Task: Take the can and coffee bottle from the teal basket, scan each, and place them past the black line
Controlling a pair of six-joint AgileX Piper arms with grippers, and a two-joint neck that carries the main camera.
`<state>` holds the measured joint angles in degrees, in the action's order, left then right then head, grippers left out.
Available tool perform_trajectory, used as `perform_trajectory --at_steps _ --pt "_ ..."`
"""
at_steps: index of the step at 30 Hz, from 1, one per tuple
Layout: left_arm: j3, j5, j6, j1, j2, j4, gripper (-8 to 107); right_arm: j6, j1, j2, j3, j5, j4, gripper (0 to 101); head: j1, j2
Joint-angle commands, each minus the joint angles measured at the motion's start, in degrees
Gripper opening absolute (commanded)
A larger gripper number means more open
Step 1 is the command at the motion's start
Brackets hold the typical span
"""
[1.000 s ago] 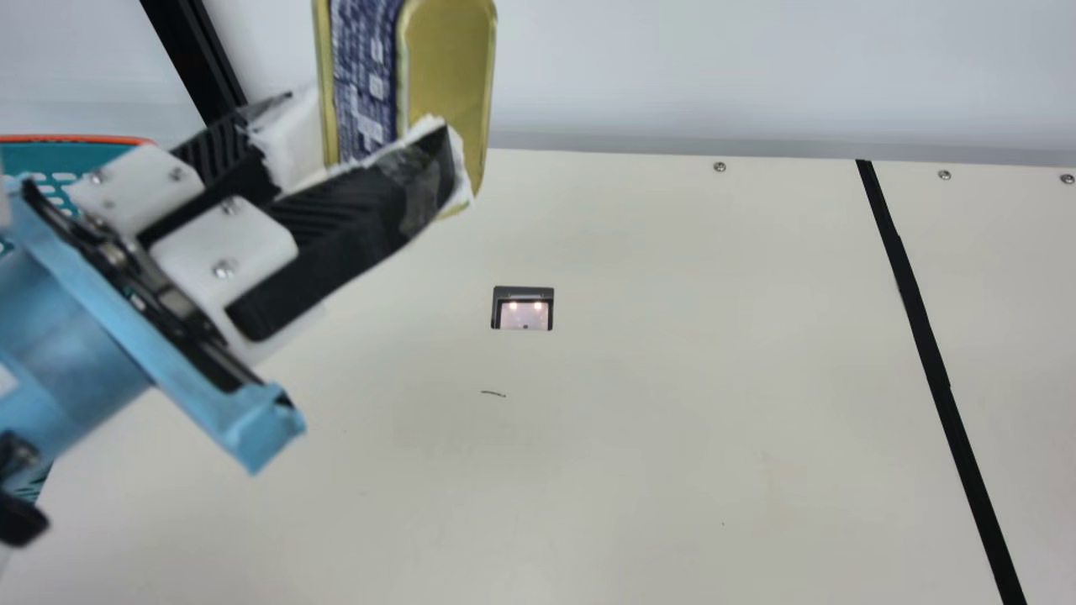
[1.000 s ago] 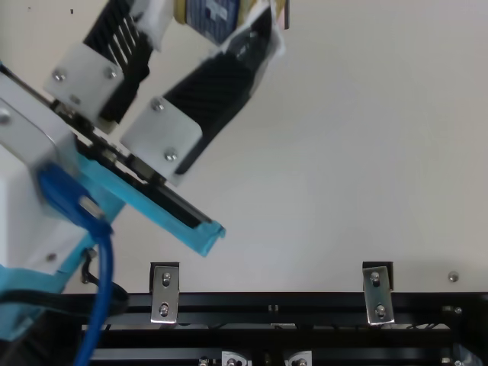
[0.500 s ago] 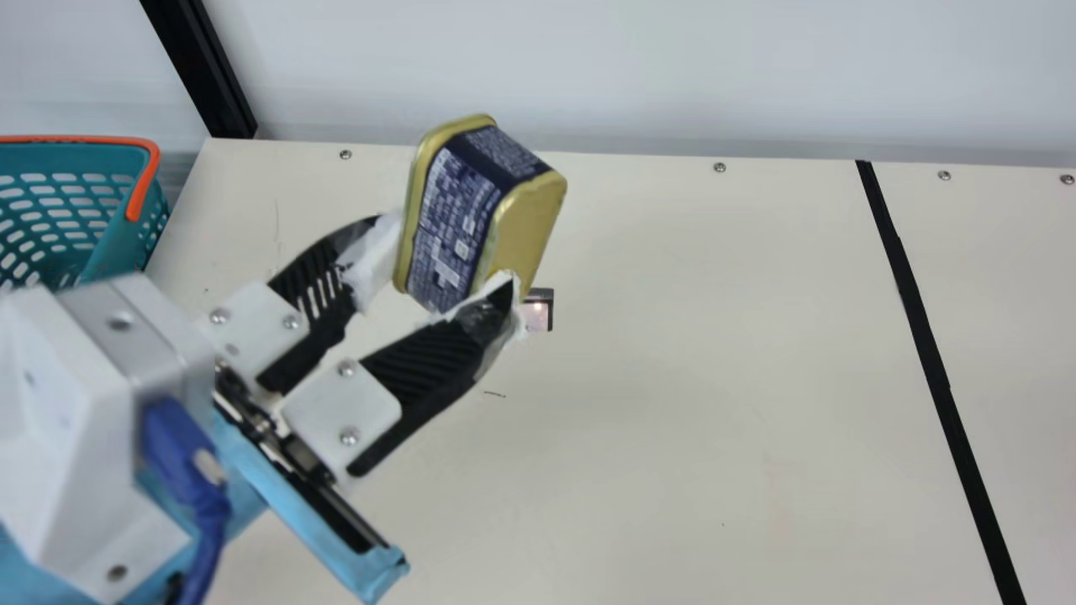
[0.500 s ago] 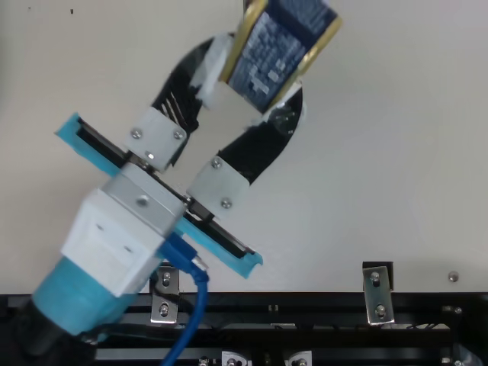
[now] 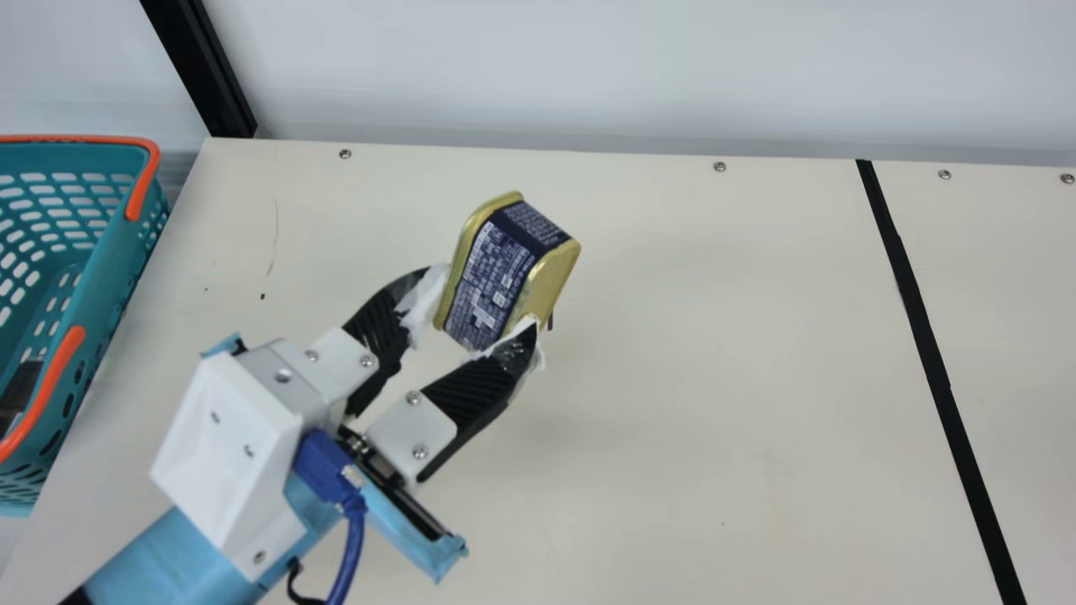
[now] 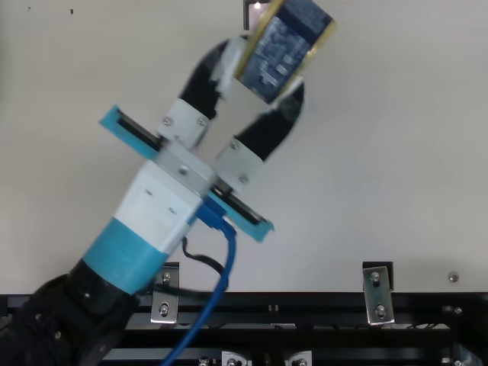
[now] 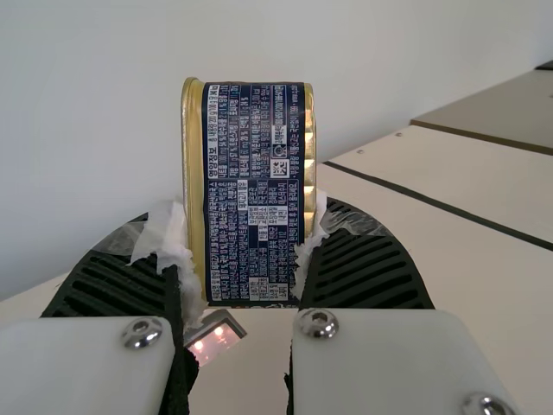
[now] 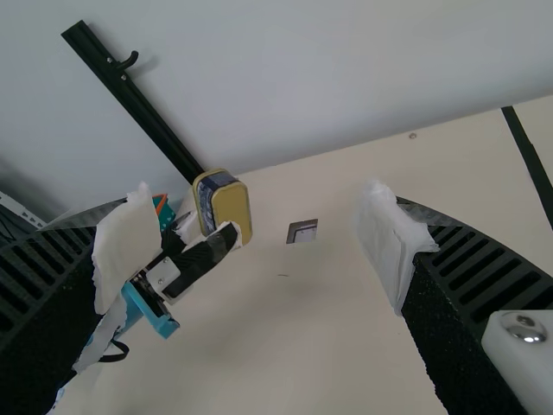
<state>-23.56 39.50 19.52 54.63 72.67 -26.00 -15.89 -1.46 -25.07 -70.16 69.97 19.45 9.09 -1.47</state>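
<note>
One can (image 5: 502,277) — lower than before

The left gripper (image 6: 271,64) clasps the can (image 6: 276,55) in its fingers (image 6: 268,134), partly hiding a lit window (image 6: 256,15).

Between black, ribbed fingers (image 5: 471,393), a gold-ended navy can (image 5: 498,281), white-printed; left of them, a teal basket (image 5: 126,256), orange-trimmed.

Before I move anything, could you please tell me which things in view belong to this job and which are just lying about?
For the job:
- can, held in the left claw
- teal basket
- scanner window

Not for the job:
- black line
- black post
- blue cable on the left arm
- screw near the far edge
</note>
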Motion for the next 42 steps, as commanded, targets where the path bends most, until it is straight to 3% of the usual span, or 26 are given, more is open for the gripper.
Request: perform_trajectory --at_steps 1,42 --pt "0.00 0.00 0.00 0.00 0.00 0.00 10 0.00 0.00 0.00 0.00 0.00 0.00 101 0.14 0.20" --pt "0.11 1.37 -0.85 -0.18 0.73 1.41 10 0.00 0.00 0.00 0.00 0.00 0.00 101 0.14 0.20"
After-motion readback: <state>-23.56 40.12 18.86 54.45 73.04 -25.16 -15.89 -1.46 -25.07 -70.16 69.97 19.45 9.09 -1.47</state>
